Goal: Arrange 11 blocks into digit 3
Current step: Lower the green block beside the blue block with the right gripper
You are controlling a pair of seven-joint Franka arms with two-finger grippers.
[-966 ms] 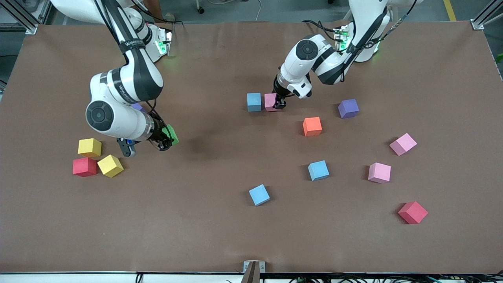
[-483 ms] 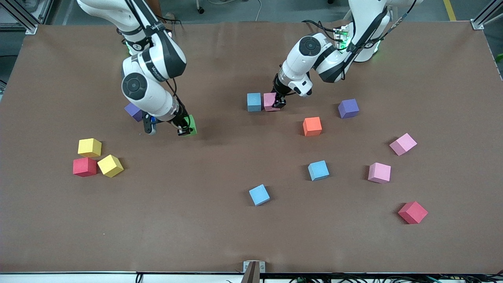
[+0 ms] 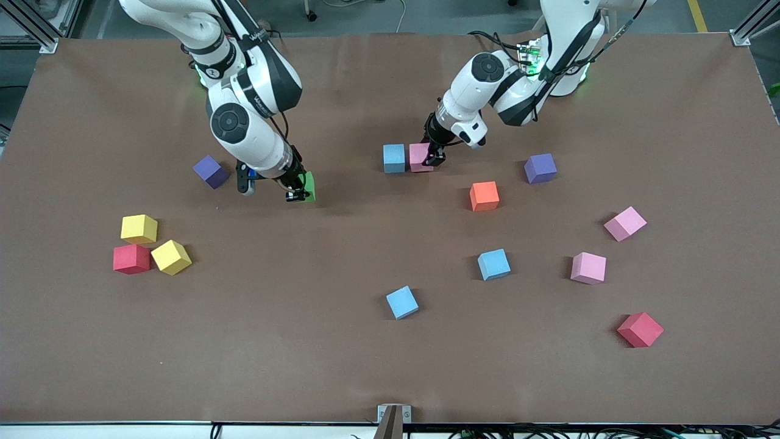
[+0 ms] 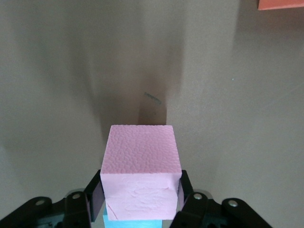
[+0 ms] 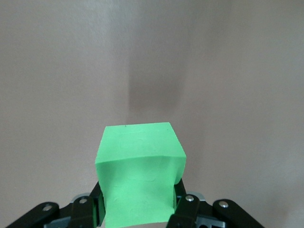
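Note:
My left gripper (image 3: 434, 160) is shut on a pink block (image 3: 419, 157) that sits on the table, close beside a blue block (image 3: 394, 158) on the side toward the right arm's end. In the left wrist view the pink block (image 4: 140, 175) fills the space between the fingers (image 4: 95, 194), with a strip of the blue block (image 4: 137, 223) beside it. My right gripper (image 3: 298, 192) is shut on a green block (image 3: 309, 186) and holds it low over the table, between a purple block (image 3: 211, 171) and the blue-pink pair. The green block (image 5: 137, 175) also shows in the right wrist view.
Loose blocks lie about: two yellow (image 3: 139, 228) (image 3: 171, 256) and a red (image 3: 131, 258) at the right arm's end. Orange (image 3: 484, 196), purple (image 3: 540, 167), two pink (image 3: 624, 223) (image 3: 588, 267), two blue (image 3: 493, 264) (image 3: 402, 302) and red (image 3: 640, 329) lie toward the left arm's end.
My right arm has carried the green block away from the yellow and red blocks, toward the blue-pink pair. The left gripper has stayed on the pink block.

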